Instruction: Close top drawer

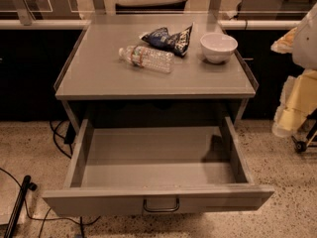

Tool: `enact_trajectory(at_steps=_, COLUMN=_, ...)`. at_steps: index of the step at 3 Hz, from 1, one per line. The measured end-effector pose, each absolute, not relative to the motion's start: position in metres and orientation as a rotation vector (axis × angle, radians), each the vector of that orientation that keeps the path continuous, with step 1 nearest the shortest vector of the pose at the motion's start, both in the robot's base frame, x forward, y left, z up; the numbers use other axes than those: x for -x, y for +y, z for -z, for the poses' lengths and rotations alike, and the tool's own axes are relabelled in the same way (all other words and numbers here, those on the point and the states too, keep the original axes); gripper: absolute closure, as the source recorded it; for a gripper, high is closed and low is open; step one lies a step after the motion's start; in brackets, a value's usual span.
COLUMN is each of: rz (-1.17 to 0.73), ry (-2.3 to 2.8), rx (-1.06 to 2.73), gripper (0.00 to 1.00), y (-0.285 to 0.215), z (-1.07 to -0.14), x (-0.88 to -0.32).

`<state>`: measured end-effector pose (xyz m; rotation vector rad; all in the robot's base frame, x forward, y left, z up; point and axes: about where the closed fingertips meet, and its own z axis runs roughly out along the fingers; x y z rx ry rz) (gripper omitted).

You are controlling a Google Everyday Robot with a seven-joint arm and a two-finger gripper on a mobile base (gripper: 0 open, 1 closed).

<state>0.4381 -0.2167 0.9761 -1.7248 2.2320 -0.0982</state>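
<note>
The top drawer (158, 198) of the grey metal cabinet (99, 78) is pulled far out toward me. Its inside is empty. Its plain front panel carries a dark loop handle (161, 206) at the centre, near the bottom of the view. My arm shows at the right edge as pale white and yellowish parts. The gripper (292, 110) hangs there, to the right of the cabinet and apart from the drawer, above the floor.
On the cabinet top lie a clear plastic bottle (147, 58), a dark blue chip bag (168, 38) and a white bowl (218, 47). Cables (59, 138) and a black pole (17, 205) lie on the floor at the left. A dark counter runs behind.
</note>
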Motion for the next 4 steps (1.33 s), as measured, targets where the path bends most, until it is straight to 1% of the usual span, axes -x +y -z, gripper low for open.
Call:
enact_trajectory(at_steps=1, rz=0.109, ry=2.221, rx=1.706, gripper=0.00, y=-0.219, z=-0.977, x=-0.434)
enact_trajectory(at_steps=2, rz=0.067, ry=2.167, rx=1.688, gripper=0.00, y=-0.216, z=-0.968, x=-0.406)
enact_trajectory(at_steps=3, rz=-0.034, ry=2.100, rx=1.678, gripper=0.00, y=-0.203, z=-0.951, x=-0.365)
enact_trajectory(at_steps=4, rz=-0.142, ry=2.062, rx=1.665, gripper=0.15, y=-0.192, z=-0.924, x=-0.343)
